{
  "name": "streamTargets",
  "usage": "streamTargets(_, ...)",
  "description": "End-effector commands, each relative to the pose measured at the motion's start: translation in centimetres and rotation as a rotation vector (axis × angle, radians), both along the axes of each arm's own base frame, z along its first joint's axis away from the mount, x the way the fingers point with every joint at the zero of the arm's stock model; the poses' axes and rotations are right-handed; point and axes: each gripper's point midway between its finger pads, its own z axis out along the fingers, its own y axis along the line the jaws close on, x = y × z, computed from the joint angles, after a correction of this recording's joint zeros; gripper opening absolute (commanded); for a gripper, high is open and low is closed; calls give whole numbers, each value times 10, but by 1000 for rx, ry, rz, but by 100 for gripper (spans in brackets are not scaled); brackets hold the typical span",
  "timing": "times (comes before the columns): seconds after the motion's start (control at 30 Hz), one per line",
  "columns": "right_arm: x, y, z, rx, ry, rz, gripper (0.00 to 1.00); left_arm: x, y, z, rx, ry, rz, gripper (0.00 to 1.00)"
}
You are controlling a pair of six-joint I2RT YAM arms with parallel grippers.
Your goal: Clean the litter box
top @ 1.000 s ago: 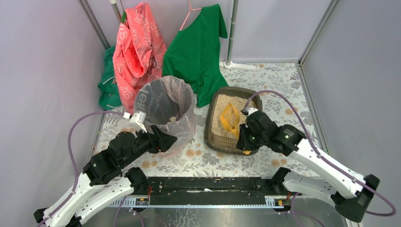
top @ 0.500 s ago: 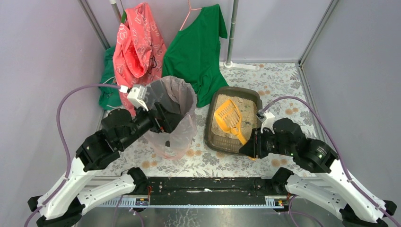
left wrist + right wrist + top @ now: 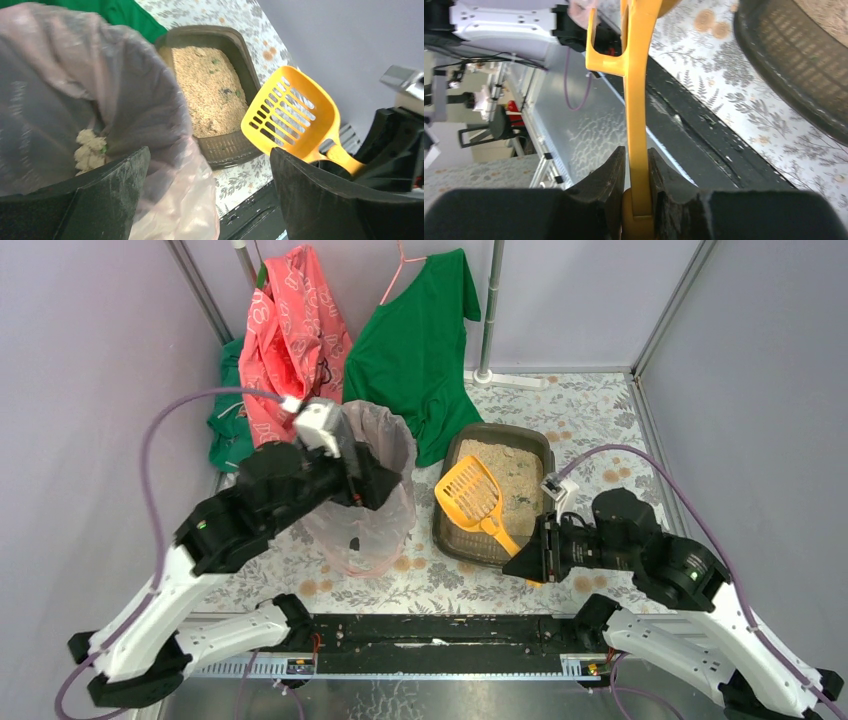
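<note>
From above, my left tool (image 3: 383, 483) hangs over the rim of the round bin lined with a clear plastic bag (image 3: 392, 443), left of centre; its jaws are spread wide and grip nothing. The shallow dark brown-grey plastic litter box (image 3: 541, 446), filled with beige sandy litter, sits at the middle of the frame on the flower-patterned worktop (image 3: 600, 410), just right of the bin. My right tool (image 3: 524, 565), lower right of centre, is clamped on the handle of the small yellow slotted plastic scoop (image 3: 470, 490), whose head is raised over the box's near-left part. On the left wrist camera the bag's rim fills the left, with a pale clump of litter (image 3: 89, 150) inside it, the box upper centre and the scoop to the right. On the right wrist camera both fingers (image 3: 611, 180) pinch the yellow handle at bottom centre, with the box's wall at upper right.
</note>
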Motion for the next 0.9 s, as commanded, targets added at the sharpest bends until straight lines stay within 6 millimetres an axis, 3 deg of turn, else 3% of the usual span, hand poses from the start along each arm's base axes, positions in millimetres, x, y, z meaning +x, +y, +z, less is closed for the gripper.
streamTargets(0.0,-21,10,55,196,-40,110,0,7,-57,2,18,-25,-222,99)
streamTargets(0.07,-30,13,58,239,-14,140,0,6,-77,2,-1,-10,-297,99)
streamTargets(0.23,-40,13,62,327,2,160,0,-3,-117,-22,-30,99,-469,98)
streamTargets(0.33,-42,11,59,323,-2,165,0,-13,-129,-25,-77,124,-546,97)
streamTargets(0.47,-41,13,54,312,1,177,0,-25,-136,-14,-143,112,-622,91)
streamTargets(0.67,-41,16,50,314,3,195,0,-49,-144,-3,-226,151,-749,62)
streamTargets(0.73,-41,16,47,310,5,194,0,-52,-142,-2,-230,149,-752,39)
streamTargets(0.8,-42,16,45,307,10,198,0,-52,-140,-1,-234,148,-738,8)
streamTargets(0.83,-42,16,45,308,11,201,0,-51,-139,-1,-236,148,-726,0)
streamTargets(0.87,-42,16,45,309,11,200,0,-51,-138,-1,-239,145,-724,0)
